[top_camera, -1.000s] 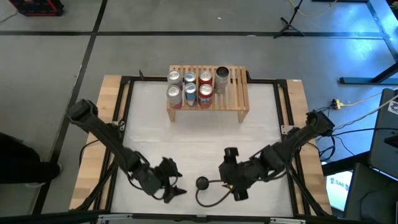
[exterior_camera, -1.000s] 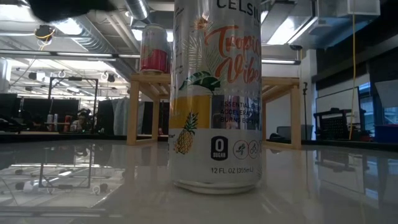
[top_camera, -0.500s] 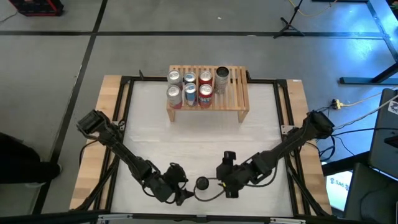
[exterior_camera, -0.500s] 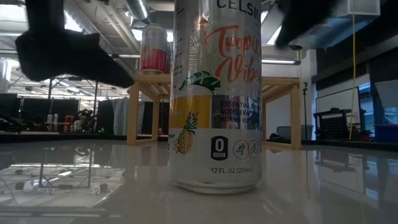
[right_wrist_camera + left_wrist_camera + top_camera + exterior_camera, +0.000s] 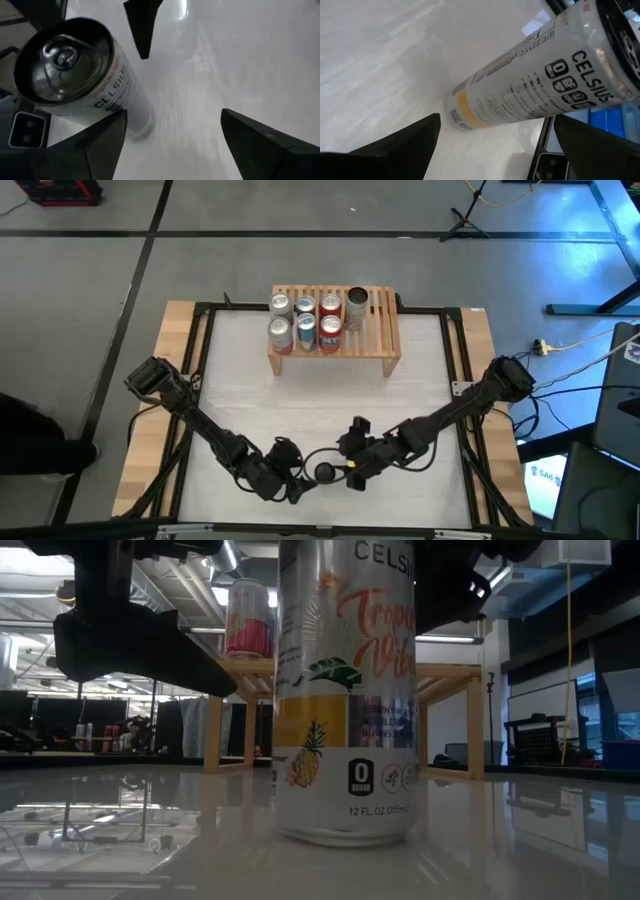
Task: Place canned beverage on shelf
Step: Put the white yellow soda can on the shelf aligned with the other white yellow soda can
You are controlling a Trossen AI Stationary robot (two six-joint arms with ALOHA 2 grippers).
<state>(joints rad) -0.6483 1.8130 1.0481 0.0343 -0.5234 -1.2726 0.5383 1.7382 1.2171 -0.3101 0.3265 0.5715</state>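
A tall white Celsius can (image 5: 324, 473) stands upright on its base on the white table top near the front edge. It fills the low view (image 5: 345, 690). My left gripper (image 5: 298, 484) is open at the can's left, with a finger on either side of it in the left wrist view (image 5: 496, 120). My right gripper (image 5: 348, 474) is open at the can's right, tipped down over it (image 5: 173, 112). The light-wood slatted shelf (image 5: 382, 330) stands at the far side on its side legs, with several cans (image 5: 305, 320) on its left part. My right gripper has one finger (image 5: 107, 135) close beside the can's side wall near its top, coming slanting down from the table's right. I cannot tell whether it touches. The can stands upright on the table.
The right part of the shelf top (image 5: 385, 315) is bare slats. A black cable (image 5: 335, 498) loops from my right gripper in the air by the can. A dark frame (image 5: 455, 380) borders the white table top.
Both grippers have closed in on the can: the left toward the table's right edge, the right toward the left edge and lower. Both stay open. In the low view the can's label has shifted a little to the right; the can stays upright.
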